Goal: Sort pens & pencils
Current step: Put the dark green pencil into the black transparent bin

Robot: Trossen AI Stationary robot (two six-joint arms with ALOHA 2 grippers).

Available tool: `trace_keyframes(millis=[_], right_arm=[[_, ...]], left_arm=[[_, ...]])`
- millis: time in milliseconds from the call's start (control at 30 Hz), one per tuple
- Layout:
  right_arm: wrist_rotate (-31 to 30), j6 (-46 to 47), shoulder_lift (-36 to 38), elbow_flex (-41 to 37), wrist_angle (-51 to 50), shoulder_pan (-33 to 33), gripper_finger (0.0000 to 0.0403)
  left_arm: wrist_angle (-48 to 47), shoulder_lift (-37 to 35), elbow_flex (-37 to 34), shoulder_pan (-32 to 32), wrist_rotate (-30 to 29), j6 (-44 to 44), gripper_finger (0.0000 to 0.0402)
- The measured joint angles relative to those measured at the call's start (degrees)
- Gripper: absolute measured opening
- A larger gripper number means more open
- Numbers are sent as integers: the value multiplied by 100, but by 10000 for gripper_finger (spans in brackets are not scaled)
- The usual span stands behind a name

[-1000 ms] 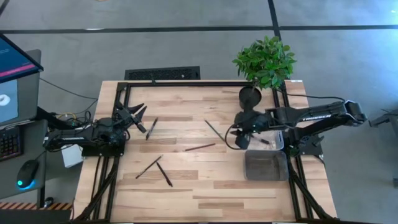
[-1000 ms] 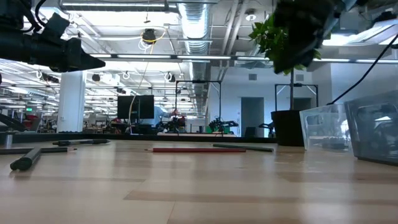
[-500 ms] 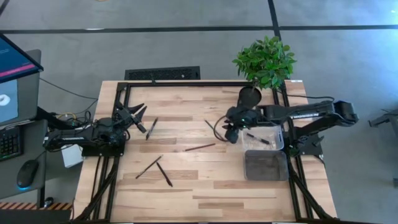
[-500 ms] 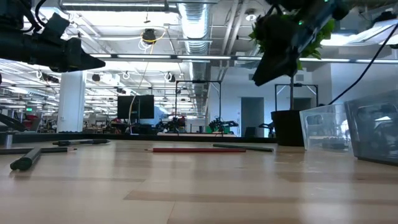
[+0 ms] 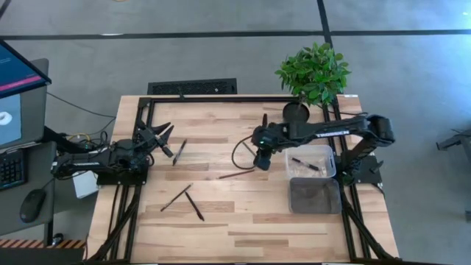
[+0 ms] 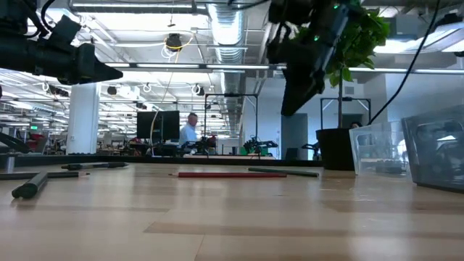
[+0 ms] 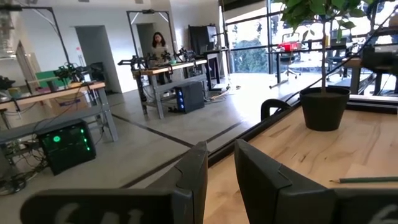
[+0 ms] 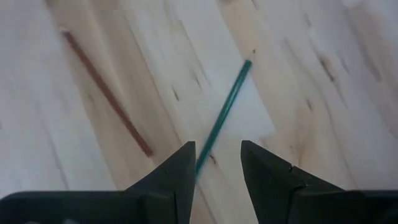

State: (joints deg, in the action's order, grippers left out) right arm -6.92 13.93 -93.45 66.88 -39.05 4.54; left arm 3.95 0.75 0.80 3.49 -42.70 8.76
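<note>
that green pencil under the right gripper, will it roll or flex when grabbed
The green pencil looks thin, straight and rigid, so it probably won't flex. Lying flat on smooth wooden table, it may roll if nudged sideways. The right gripper is open above one end, so an off-centre pinch might tilt it.

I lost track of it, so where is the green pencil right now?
In the right wrist view the green pencil lies on the wooden table directly below the open right gripper, with the reddish-brown pencil beside it.
</note>
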Motion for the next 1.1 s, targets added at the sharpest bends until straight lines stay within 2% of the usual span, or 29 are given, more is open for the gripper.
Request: trace_keyframes(millis=[333, 533, 867, 1100], right_arm=[[87, 467, -922, 67, -209, 11, 150], [96, 713, -1229, 67, -171, 48, 159], [309, 770, -1290, 67, -160, 37, 177], [578, 769, -1290, 67, -120, 37, 174]], left_arm=[[0, 0, 1, -1, 2, -40, 73], [0, 0, 0, 0, 2, -51, 73], [0, 0, 0, 0, 2, -66, 73], [0, 0, -1, -2, 2, -62, 73]])
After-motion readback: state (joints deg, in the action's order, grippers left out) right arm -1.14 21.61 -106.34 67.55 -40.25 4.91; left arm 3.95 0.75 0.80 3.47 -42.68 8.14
